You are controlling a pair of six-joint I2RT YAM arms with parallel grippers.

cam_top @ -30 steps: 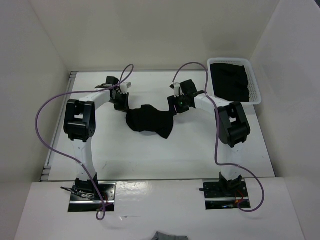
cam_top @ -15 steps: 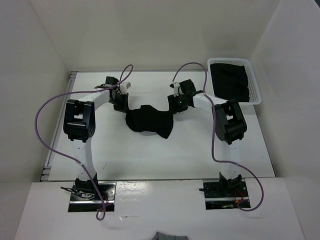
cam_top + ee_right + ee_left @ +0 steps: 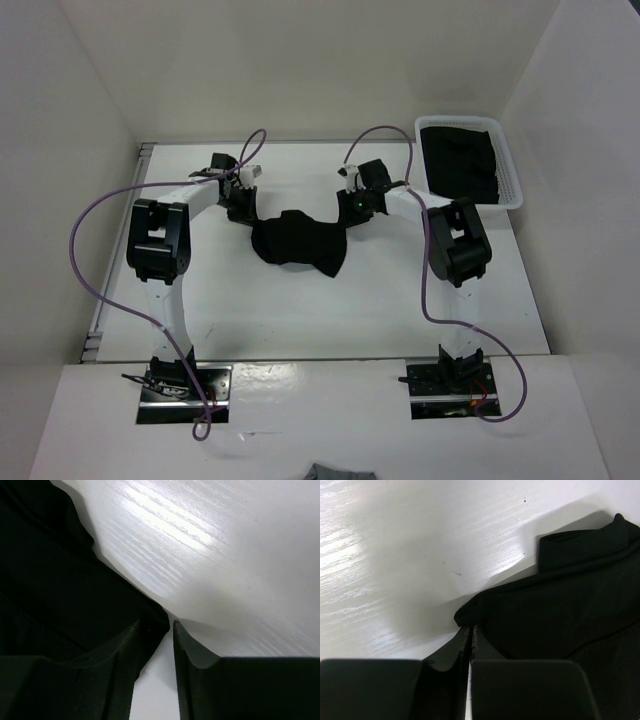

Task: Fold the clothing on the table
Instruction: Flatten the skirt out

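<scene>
Black clothing [image 3: 298, 240] lies bunched on the white table [image 3: 260, 310] between two arms.
The left gripper [image 3: 467, 632] is clamped tight on the garment's left edge. The crumpled heap sits mid-table, toward the far side. The right gripper [image 3: 156, 625] stands at a narrow gap around the right corner, with a sliver of table showing between cloth and one finger. A white basket [image 3: 508, 165] holding black fabric [image 3: 458, 160] sits far right.

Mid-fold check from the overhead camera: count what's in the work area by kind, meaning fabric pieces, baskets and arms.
Black fabric pieces: 2 (clothing on the table, heap in the basket)
White baskets: 1
Robot arms: 2 (left arm, right arm)
Total: 5
</scene>
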